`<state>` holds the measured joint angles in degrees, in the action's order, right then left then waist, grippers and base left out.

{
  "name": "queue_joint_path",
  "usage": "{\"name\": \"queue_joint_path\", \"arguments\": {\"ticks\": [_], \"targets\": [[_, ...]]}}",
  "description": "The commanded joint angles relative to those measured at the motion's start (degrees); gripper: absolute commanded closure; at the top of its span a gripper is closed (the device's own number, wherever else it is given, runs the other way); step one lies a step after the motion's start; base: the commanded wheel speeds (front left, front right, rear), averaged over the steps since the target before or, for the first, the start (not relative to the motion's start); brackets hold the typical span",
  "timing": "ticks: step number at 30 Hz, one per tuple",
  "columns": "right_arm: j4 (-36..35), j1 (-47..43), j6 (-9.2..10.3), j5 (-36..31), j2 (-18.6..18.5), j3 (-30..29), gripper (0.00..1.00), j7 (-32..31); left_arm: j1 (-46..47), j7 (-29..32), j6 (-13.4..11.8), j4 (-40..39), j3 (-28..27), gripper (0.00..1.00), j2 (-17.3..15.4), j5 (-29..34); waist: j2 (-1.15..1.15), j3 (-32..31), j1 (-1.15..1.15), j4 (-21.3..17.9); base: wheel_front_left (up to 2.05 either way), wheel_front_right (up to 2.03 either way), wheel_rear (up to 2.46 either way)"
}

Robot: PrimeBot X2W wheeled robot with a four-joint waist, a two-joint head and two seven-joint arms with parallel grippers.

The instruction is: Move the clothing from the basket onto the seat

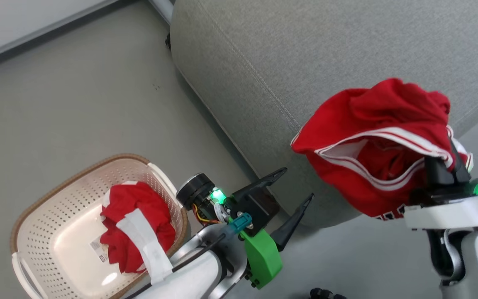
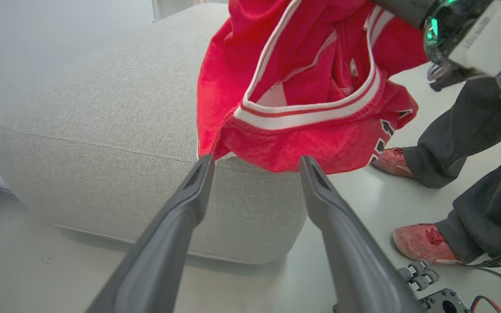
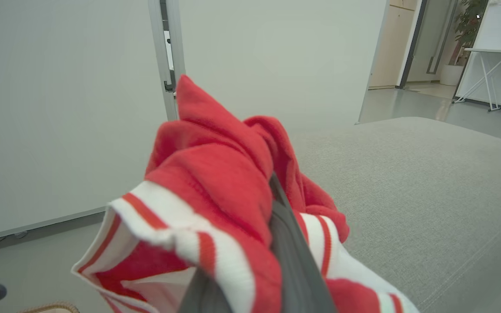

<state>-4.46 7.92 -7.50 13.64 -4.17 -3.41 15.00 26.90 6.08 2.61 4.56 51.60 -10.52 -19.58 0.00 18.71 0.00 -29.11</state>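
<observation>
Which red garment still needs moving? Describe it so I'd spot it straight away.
Find the big grey seat; on the floor beside it stands a cream basket. The red garment crumpled inside is the one. Unlike its twin, gripped in the right tool near the seat's edge, it lies loose with a bit of white at its edge.

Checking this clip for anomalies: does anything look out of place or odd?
A person's legs stand beside the seat, close to the garment the right gripper holds up; nothing else stands out.
</observation>
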Motion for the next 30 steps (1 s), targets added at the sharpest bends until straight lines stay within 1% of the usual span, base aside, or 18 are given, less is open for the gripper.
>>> {"name": "queue_joint_path", "arguments": {"ticks": [1, 5, 9, 11, 15, 18, 20, 23, 24, 27, 28, 29, 30], "targets": [[-0.4, 2.8, 0.02, 0.1, -0.7, -0.7, 1.00, 0.3, 1.7, 0.9, 0.3, -0.4, 0.1, 0.00, -0.9, 1.0, 0.00, 5.9, 0.00, 0.1, 0.00, 0.00, 0.00], [-0.1, 9.4, 0.02, 1.1, -3.7, -3.0, 1.00, 0.3, 4.6, 3.8, 0.6, -2.2, 0.8, 0.00, -1.1, 2.0, 0.00, 11.6, 0.00, 2.1, 0.00, 0.00, 0.00], [1.5, 17.9, 0.02, 2.4, -8.2, -6.7, 1.00, 0.3, 8.5, 6.1, 1.0, -4.1, 1.1, 0.00, -1.7, 4.4, 0.00, 17.8, 0.00, 4.7, 0.00, 0.00, 0.00], [3.4, 22.6, 0.02, 3.5, -10.6, -8.1, 1.00, 0.3, 10.2, 6.9, 1.0, -5.1, 1.0, 0.00, -1.7, 5.0, 0.00, 20.3, 0.00, 5.9, 0.00, 0.00, 0.00], [8.5, 30.7, 0.03, 5.1, -16.0, -10.1, 1.00, 0.3, 13.1, 8.0, 1.2, -7.0, 1.1, 0.00, -1.6, 6.4, 0.00, 24.6, 0.00, 8.7, 0.00, 0.00, 0.00], [13.0, 35.6, 0.03, 4.5, -20.4, -10.3, 1.00, 0.3, 14.7, 8.2, 1.0, -7.9, 1.0, 0.00, -1.4, 7.0, 0.00, 27.1, 0.00, 10.7, 0.00, 0.00, 0.00], [16.2, 37.3, 0.04, 3.7, -22.4, -10.3, 1.00, 0.3, 15.2, 7.9, 0.8, -8.2, 0.9, 0.00, -1.2, 7.3, 0.00, 28.1, 0.00, 12.0, 0.00, 0.00, 0.00], [21.2, 39.0, 0.04, 2.0, -24.7, -8.7, 1.00, 0.2, 15.6, 7.2, 0.3, -8.0, 0.8, 0.00, -0.9, 7.6, 0.00, 28.8, 0.00, 13.7, 0.00, 0.00, 0.00], [24.9, 39.7, 0.04, 1.4, -25.5, -7.8, 1.00, 0.2, 15.6, 6.9, 0.0, -7.8, 0.7, 0.00, -0.6, 7.4, 0.00, 29.0, 0.00, 14.6, 0.00, 0.00, 0.00], [29.3, 40.2, 0.04, 1.2, -25.4, -7.9, 1.00, 0.2, 15.3, 6.4, -0.6, -7.6, 0.4, 0.00, -0.3, 7.0, 0.00, 28.9, 0.00, 15.4, 0.00, 0.00, 0.00], [30.1, 40.2, 0.04, 1.2, -25.0, -8.0, 0.90, 0.2, 15.1, 6.3, -0.8, -7.5, 0.3, 0.00, -0.3, 6.8, 0.00, 28.8, 0.00, 15.5, 0.00, 0.00, 0.00], [31.0, 40.1, 0.04, 0.8, -24.4, -8.9, 0.55, 0.2, 14.9, 6.1, -1.2, -7.4, -0.2, 0.00, -0.4, 6.6, 0.00, 28.5, 0.00, 15.6, 0.00, 0.00, 0.00], [31.2, 39.7, 0.04, 0.5, -24.0, -9.5, 0.00, 0.2, 14.6, 5.8, -1.5, -7.3, -0.6, 0.00, -0.4, 6.3, 0.00, 28.3, 0.00, 15.6, 0.00, 0.00, 0.00]]}}
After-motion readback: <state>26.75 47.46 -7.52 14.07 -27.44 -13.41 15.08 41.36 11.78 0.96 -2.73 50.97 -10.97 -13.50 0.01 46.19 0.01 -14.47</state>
